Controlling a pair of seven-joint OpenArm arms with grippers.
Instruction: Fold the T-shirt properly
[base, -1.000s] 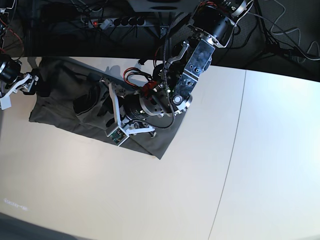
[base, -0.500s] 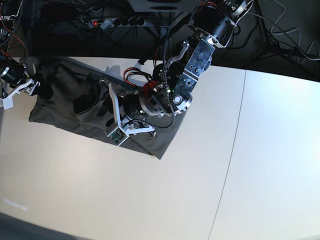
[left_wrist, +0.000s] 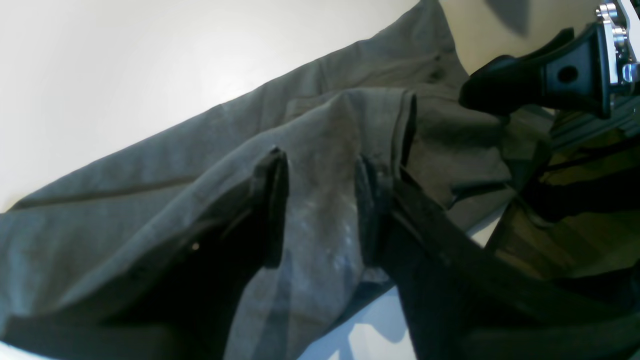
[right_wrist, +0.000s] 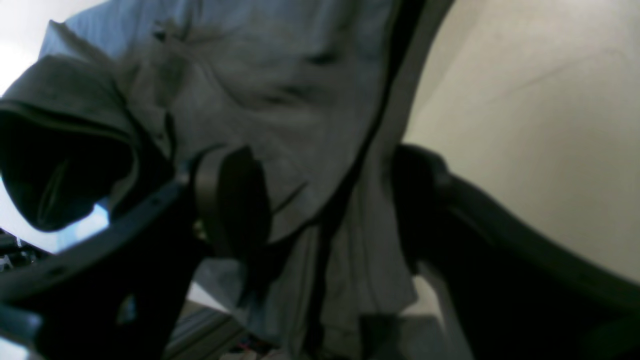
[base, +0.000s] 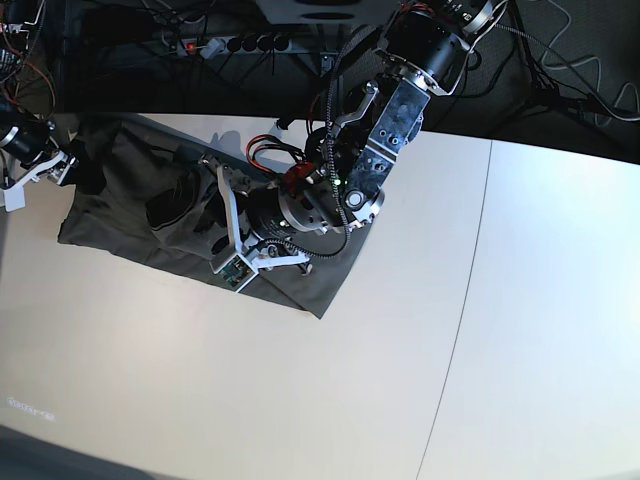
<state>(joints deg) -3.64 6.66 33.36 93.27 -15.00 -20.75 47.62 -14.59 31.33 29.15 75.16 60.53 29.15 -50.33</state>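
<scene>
White table (base: 300, 400), split by a thin dark seam (base: 460, 330) running from far edge to near edge. Beyond the table's far edge: black power strip (base: 235, 44) with a red-lit switch, tangled cables (base: 570, 70), dark floor.

T-shirt (base: 120, 215) dk grey-olive, plain; table (base: 400, 380) off-white; gripper fingers (left_wrist: 272, 200) blk.

this looks like a robotics lab or test bench. a plain white table (base: 520, 330) stands against a dark backdrop, where a power strip (base: 235, 44) and loose cables (base: 570, 60) trail behind it. exposed wiring (base: 275, 160) runs along the arm (base: 400, 110), probably a research rig.
</scene>
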